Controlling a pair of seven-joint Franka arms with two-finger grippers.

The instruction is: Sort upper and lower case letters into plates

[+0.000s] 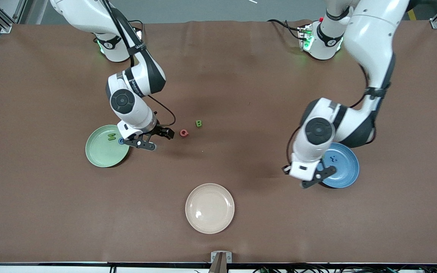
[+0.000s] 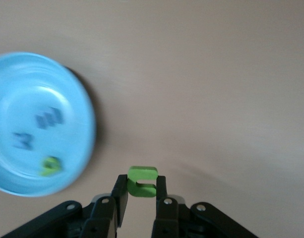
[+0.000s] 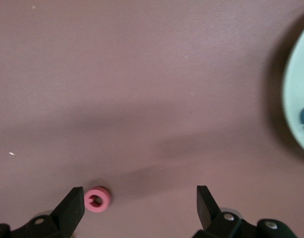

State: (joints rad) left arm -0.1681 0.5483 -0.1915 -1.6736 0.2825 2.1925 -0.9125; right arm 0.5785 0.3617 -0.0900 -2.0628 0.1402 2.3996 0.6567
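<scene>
My left gripper is shut on a light green letter and holds it above the table, just beside the blue plate. That plate holds two dark blue letters and a green one. My right gripper is open and empty, low over the table between the pale green plate and a red round letter. The red letter lies close to one fingertip. The green plate holds a green letter and a blue one.
A green letter B lies on the table beside the red letter, toward the left arm's end. A cream-beige plate stands empty near the front edge, midway along the table. The brown mat covers the whole table.
</scene>
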